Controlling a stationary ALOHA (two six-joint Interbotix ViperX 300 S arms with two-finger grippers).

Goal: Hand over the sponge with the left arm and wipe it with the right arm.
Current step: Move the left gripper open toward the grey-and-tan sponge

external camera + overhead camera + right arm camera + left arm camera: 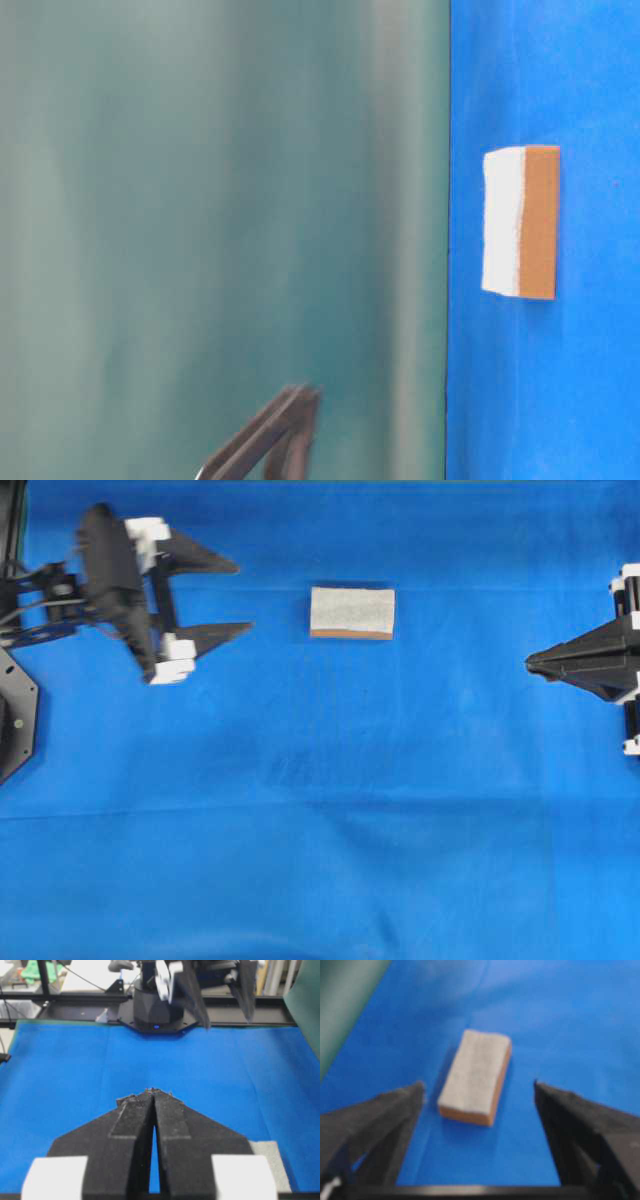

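The sponge (352,612) lies flat on the blue cloth, speckled grey top up with its orange-brown layer underneath (520,222). My left gripper (244,598) is open and points at it from the left, a short gap away. In the left wrist view the sponge (476,1077) lies just ahead of the wide-spread tips of that gripper (478,1085), touching neither. My right gripper (530,662) is shut and empty at the right edge, tips together (154,1092). A speckled grey patch (272,1160) that looks like the sponge peeks past its right finger mount.
Blue cloth (320,810) covers the table. The left arm's base (157,1010) stands at the far edge in the right wrist view. A green backdrop (220,200) fills the table-level view, with a blurred black gripper part (270,440) at the bottom.
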